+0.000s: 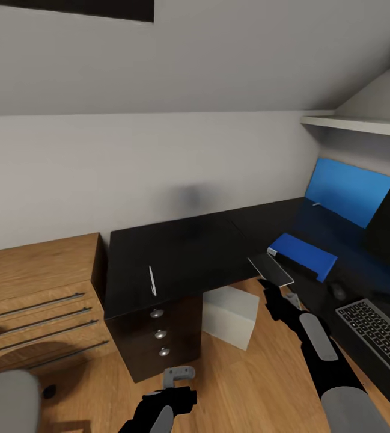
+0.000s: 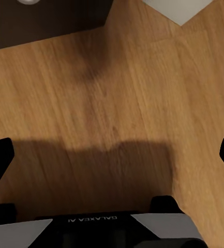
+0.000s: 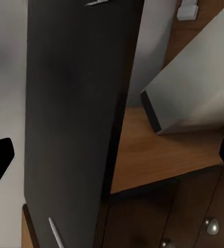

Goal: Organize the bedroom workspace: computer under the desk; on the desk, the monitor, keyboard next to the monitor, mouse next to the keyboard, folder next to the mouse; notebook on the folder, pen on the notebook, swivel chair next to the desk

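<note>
The right gripper [image 1: 274, 288] is open and empty near the thin grey notebook [image 1: 270, 269], which lies flat at the desk's [image 1: 188, 252] front edge. The blue folder [image 1: 303, 255] lies on the desk just beyond and to the right, its long axis running diagonally toward the keyboard [image 1: 380, 338]. The left gripper [image 1: 178, 379] hangs low over the floor, fingers apart. The white pen [image 1: 152, 281] lies to the left, nearer the left arm.

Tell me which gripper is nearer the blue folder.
Right. The right gripper, open and empty, sits just beside the folder; the left gripper hangs low over the floor, far off.
</note>
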Available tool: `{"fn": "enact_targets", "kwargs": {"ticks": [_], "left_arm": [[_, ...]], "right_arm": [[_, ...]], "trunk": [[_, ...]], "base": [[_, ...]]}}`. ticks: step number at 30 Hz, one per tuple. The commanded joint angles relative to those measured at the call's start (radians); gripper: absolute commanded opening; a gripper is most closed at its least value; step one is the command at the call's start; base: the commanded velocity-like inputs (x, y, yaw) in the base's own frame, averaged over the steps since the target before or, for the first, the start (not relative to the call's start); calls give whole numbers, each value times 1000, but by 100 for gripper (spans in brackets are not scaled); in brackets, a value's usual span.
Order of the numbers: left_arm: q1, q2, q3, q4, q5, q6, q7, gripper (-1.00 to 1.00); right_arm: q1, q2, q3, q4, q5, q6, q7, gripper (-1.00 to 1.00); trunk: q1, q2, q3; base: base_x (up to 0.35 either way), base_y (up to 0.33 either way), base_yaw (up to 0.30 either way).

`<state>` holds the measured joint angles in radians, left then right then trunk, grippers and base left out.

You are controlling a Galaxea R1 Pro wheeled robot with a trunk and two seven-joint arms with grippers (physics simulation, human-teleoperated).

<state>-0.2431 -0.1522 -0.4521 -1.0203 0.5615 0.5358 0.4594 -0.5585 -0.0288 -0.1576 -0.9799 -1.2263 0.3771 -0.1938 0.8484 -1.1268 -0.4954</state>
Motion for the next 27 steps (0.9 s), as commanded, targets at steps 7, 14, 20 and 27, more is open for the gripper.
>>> {"fn": "enact_targets", "kwargs": {"ticks": [7,14,20,27], "left_arm": [[-1,0,-1,-2,11,1,10,100],[-1,0,-2,-3,11,1,10,100],[-1,0,-2,-3,11,1,10,100],[-1,0,-2,-2,10,1,10,100]], "right_arm": [[-1,0,-44,4,-9,3,47,100],[-1,-2,-52,4,-8,3,80,100],[-1,-3,-54,4,-7,3,83,100],[-1,-3,-61,7,-6,3,83,100]], "trunk": [[27,-50,-23],[54,-99,-45],[77,-141,-64],[104,-190,-86]], "base": [[0,0,0],[0,0,0],[0,0,0],[0,0,0]]}}
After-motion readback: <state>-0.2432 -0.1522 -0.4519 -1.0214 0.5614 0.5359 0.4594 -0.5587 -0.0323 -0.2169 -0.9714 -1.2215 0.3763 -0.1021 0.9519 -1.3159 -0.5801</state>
